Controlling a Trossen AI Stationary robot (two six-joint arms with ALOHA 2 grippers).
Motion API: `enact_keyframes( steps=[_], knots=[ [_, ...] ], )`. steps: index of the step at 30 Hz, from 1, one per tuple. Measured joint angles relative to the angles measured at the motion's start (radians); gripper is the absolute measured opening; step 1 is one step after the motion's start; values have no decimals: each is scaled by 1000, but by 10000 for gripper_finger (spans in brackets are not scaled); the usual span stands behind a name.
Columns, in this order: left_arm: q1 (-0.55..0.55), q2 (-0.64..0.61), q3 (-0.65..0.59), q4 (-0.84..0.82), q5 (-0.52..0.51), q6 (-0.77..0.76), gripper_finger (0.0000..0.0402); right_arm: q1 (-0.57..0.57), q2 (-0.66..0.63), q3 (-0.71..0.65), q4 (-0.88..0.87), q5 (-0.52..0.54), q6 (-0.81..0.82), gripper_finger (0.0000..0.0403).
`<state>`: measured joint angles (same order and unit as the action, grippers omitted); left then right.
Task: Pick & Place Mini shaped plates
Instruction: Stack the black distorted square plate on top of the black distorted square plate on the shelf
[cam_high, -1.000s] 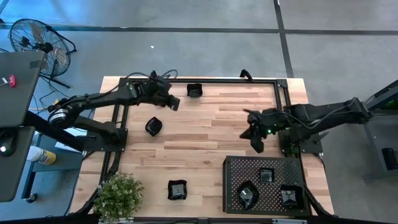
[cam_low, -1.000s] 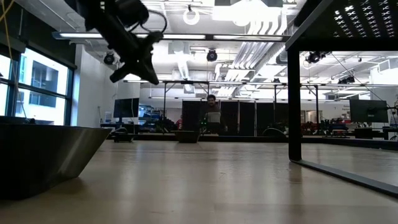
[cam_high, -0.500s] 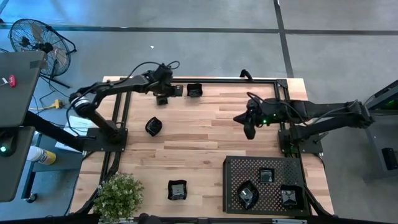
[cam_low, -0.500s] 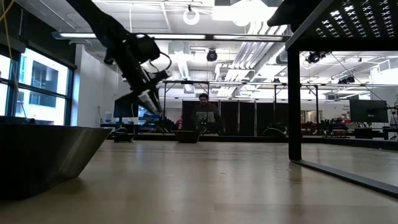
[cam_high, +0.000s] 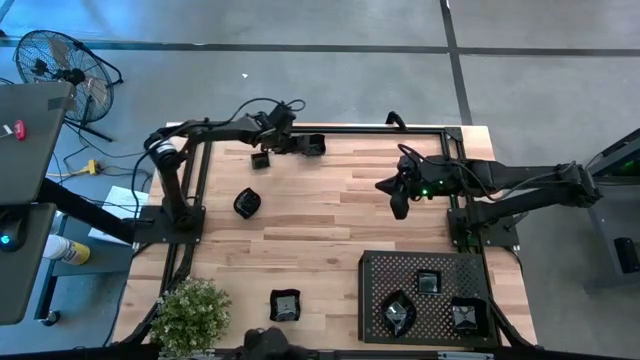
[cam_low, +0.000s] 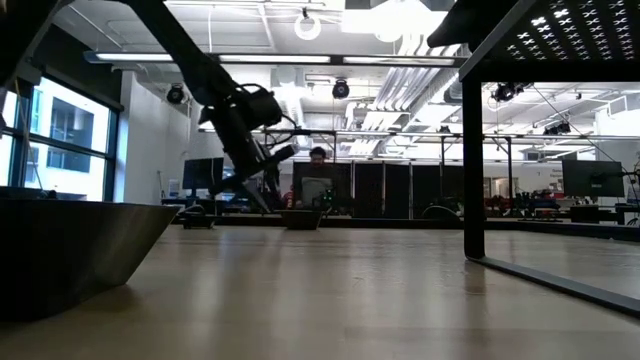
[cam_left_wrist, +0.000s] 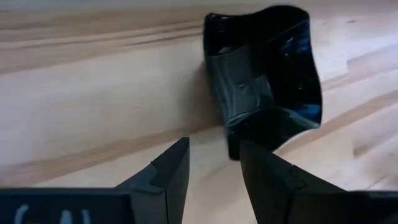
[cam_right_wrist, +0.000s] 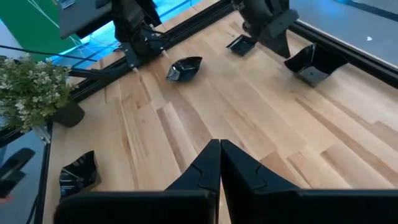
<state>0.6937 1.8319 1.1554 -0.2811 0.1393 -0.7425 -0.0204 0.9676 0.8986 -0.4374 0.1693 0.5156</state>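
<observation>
1. Since the earlier frames, the left arm has swung across the back of the surface and its left end effector now sits at the far edge, just beside a mini shaped plate; the right arm has drawn back toward the middle right.
2. Left end effector: released. The left wrist view shows the two dark fingers spread apart, with the glossy black plate lying on the wood just ahead of them and one fingertip close to its near rim. Nothing is between the fingers.
3. Right end effector: clenched and empty. The right wrist view shows its fingers pressed together above bare wood, over the right-centre of the surface.
4. Other plates on the surface, high view: a small one just beside the left end effector, a roundish one left of centre, a wavy-edged one near the front edge.
5. Perforated tray at front right holds three plates: one at its back, one front left, one front right.
6. Potted plant stands at the front left corner.
7. Low view: left arm reaches down toward the far edge; a person is visible in the room behind.
</observation>
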Motion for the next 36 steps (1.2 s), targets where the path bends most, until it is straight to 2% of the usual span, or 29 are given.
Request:
enact_keyframes(
  steps=[9, 13, 18, 21, 30, 36],
  knots=[
    [0, 66, 10, 58, 34, -14, 131, 0, 0, 0, 0, 19, 4, 2],
    [0, 67, 10, 56, 31, -12, 93, 0, 0, 0, 0, 20, 4, 6],
    [0, 67, 10, 54, 42, 28, 19, 0, 0, 0, 1, 23, 4, 2],
    [0, 65, 10, 53, 55, 31, 8, 0, 0, 0, 1, 23, 6, 3],
    [-9, -73, 9, 9, 34, 63, 4, 1, 0, 0, 2, 18, 8, 2],
    [-89, -204, 9, -36, -2, 108, 2, 1, 0, 1, 2, 15, 25, 6]
  ],
)
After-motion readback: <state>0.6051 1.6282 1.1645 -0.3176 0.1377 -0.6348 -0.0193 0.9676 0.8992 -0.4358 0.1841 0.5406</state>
